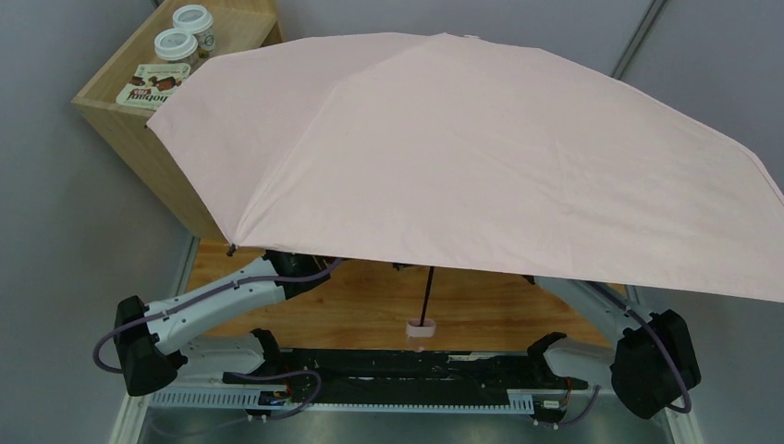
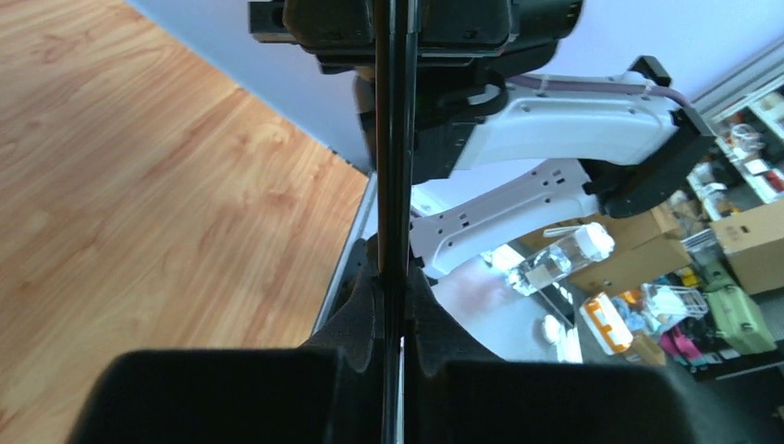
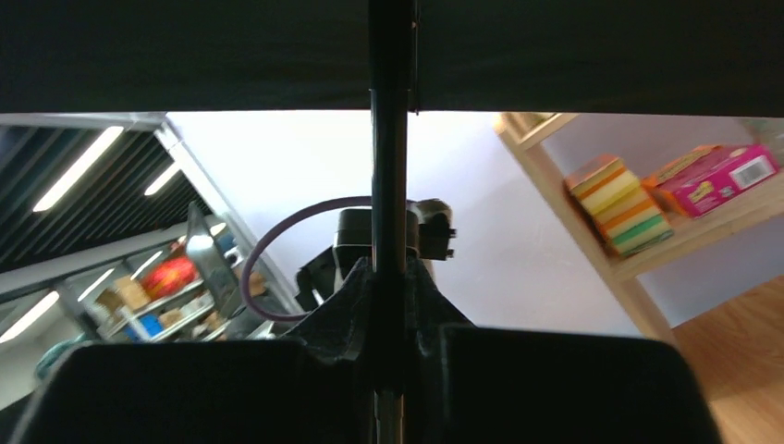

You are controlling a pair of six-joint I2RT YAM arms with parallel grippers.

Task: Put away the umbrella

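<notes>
The umbrella (image 1: 481, 157) stands open, and its pale pink canopy covers most of the top view. Below the canopy hang its thin black shaft (image 1: 427, 294) and small pink handle (image 1: 421, 326). Both arms reach in under the canopy, which hides their grippers from above. In the left wrist view my left gripper (image 2: 393, 289) is shut on the shaft (image 2: 393, 185). The right gripper's body (image 2: 416, 28) holds the same shaft further along. In the right wrist view my right gripper (image 3: 388, 277) is shut on the shaft (image 3: 388, 176), under the canopy's dark underside (image 3: 573, 55).
A wooden shelf unit (image 1: 111, 111) stands at the back left with two lidded cups (image 1: 176, 43) and a snack box (image 1: 153, 83) on top. The wooden table (image 1: 351, 310) lies under the umbrella. Shelves with coloured boxes (image 3: 716, 176) show in the right wrist view.
</notes>
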